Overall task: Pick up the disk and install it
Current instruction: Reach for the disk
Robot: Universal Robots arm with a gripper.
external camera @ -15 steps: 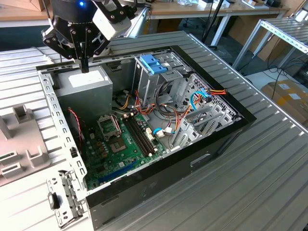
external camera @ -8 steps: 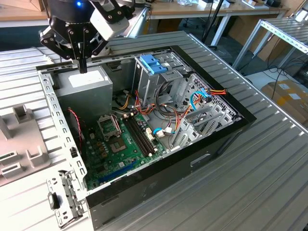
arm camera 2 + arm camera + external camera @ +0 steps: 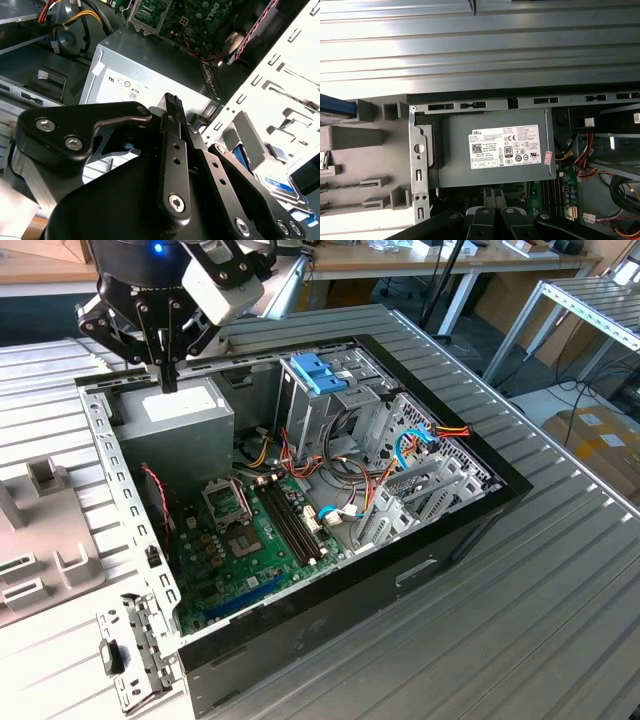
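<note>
Out beyond the perforated case wall (image 3: 106, 455), on the side away from the power-supply box (image 3: 180, 418), a grey plastic fixture (image 3: 45, 540) sits on the ribbed table (image 3: 560, 590). In the second wrist view the disk (image 3: 278, 183) lies flat by that fixture, label up, well apart from the claw. The gripper (image 3: 168, 383) hangs just above the power-supply box, near its wall-side edge, fingers pressed together with nothing between them. To the exterior view's right of the box stands the drive cage (image 3: 322, 380) with light-blue tabs, then a tangle of coloured cables (image 3: 440, 432).
</note>
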